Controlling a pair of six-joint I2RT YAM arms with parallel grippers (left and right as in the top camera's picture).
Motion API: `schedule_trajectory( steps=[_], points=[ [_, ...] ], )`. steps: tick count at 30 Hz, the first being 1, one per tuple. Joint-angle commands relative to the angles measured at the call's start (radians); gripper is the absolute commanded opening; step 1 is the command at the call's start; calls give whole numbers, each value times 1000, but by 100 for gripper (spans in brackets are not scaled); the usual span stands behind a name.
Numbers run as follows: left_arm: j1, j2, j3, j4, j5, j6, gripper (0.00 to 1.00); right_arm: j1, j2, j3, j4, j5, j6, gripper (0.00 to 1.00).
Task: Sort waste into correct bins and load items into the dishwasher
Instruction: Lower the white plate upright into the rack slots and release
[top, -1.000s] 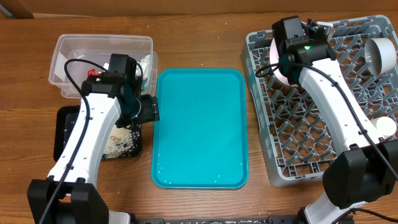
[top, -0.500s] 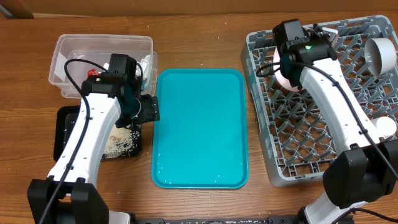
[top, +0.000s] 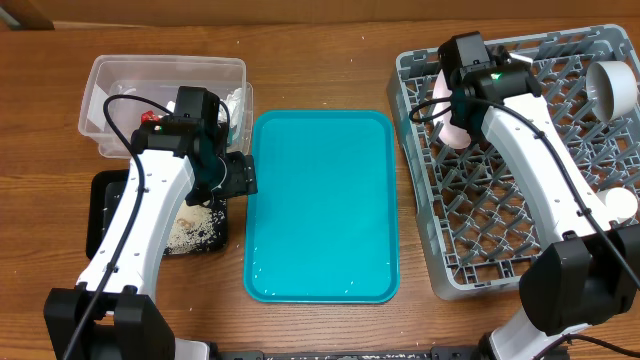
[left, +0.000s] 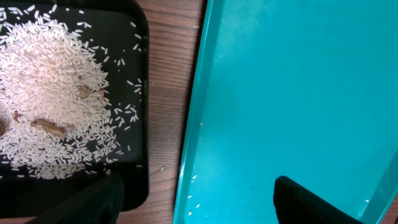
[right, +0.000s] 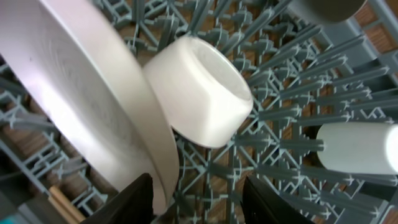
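Robot lab bench, mock kitchen: wooden table (top: 320, 60), dish rack (top: 470, 232), teal tray (top: 320, 200) (staged setup).

Glossy teal plastic tray (top: 320, 200), matt grey plastic rack (top: 470, 250), grained wood table (top: 330, 50).

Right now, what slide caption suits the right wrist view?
Right gripper open around the edge of a pale plate, beside a white cup upside down in the dishwasher rack.

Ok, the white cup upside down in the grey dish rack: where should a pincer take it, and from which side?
The white cup sits upside down, base facing right in the right wrist view, with the pale pink plate crowding its other end. So probably grip the outer wall near the base, one finger on each side, coming from that right side.
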Motion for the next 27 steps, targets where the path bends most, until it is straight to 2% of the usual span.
schedule_trajectory(
  steps=[1,6,8,10,14,15,17,21,24,27],
  points=[
    [-7,-7,-2,0,-10,8,79,-7,-27,0,-17,-79,8,49],
    [-7,-8,-2,0,-10,8,80,-39,-117,0,-17,-256,6,49],
    [-8,-8,0,2,-10,9,80,-62,-162,1,0,-361,-40,52],
    [-8,-8,3,9,-10,9,80,-90,-196,0,35,-524,-162,58],
    [-8,-8,11,45,33,26,80,-146,-212,0,52,-959,-565,75],
    [-8,-8,16,55,52,35,81,-156,-210,0,32,-1012,-638,79],
    [-8,-8,28,61,63,40,84,-169,-209,0,2,-991,-661,85],
    [-6,-8,59,-2,64,63,87,-185,-209,0,-58,-913,-647,89],
    [-6,-8,74,-85,58,80,87,-202,-209,0,-103,-865,-582,100],
    [1,-8,75,-163,58,80,84,-221,-211,0,-142,-843,-555,100]
  ],
)
